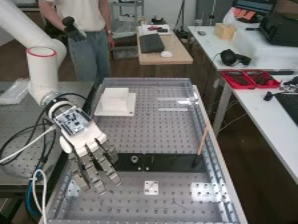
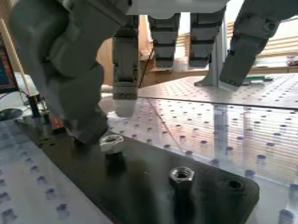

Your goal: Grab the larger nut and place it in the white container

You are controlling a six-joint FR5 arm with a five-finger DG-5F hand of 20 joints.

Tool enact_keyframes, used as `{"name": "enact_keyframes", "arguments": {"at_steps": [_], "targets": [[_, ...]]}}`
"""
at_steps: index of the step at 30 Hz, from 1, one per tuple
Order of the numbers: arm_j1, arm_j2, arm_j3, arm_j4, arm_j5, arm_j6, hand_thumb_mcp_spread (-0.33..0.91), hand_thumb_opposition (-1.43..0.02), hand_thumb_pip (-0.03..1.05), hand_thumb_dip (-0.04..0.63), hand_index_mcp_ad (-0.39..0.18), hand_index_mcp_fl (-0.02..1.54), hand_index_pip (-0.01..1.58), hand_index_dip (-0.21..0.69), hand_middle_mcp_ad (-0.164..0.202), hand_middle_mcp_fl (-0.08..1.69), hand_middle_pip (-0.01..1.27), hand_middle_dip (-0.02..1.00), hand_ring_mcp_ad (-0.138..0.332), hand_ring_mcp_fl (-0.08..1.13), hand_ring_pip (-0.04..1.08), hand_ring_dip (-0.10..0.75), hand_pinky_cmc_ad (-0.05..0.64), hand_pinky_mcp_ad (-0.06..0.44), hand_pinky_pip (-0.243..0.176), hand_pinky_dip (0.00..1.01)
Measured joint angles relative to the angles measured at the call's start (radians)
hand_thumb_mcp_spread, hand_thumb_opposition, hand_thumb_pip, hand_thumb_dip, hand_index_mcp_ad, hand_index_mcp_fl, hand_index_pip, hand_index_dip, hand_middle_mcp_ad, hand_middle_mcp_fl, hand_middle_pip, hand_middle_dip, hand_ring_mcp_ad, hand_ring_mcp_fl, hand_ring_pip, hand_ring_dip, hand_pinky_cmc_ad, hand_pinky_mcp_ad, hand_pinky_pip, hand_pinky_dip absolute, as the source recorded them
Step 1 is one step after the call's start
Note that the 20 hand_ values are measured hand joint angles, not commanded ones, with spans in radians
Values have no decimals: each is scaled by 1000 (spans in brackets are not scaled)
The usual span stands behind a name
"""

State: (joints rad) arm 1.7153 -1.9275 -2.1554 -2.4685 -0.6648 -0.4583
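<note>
Wrist view: the hand (image 2: 126, 62) is open, its fingers hanging long and nearly straight with nothing in their hold, and the thumb (image 2: 86, 117) comes down right by a nut (image 2: 112, 144) on the black plate (image 2: 149, 182). A 2nd nut (image 2: 182, 174) sits on the same plate, nearer its rounded end. I judge the nut by the thumb to be the larger of the 2, though their sizes look close. Whether the thumb touches it, I cannot tell.

It should handle as a small, stiff piece, light for this hand, with no risk of crushing; the smooth metal could slip. Best hold is low on 2 opposite flats, thumb against a finger, since a pinch across corners may twist it loose.

Both nuts are silvery, shiny and six-sided; the 2nd shows its round bore facing up.

High view: the hand is in the lower left of the frame, beside the plate, and the white container (image 1: 115, 99) stands in the upper left, towards the middle.
</note>
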Motion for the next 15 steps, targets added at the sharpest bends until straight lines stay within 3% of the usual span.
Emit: {"name": "enact_keyframes", "arguments": {"at_steps": [4,15], "targets": [[-3,-2,8,-28,-7,13,342,-892,798,265,-87,19,1569,124,99,7,138,237,176,-2,182,138,358,328,-89,705],[-1,-10,12,-41,-15,38,340,-892,798,269,-87,19,1564,124,99,7,138,237,176,-2,178,138,358,330,-89,705]]}}
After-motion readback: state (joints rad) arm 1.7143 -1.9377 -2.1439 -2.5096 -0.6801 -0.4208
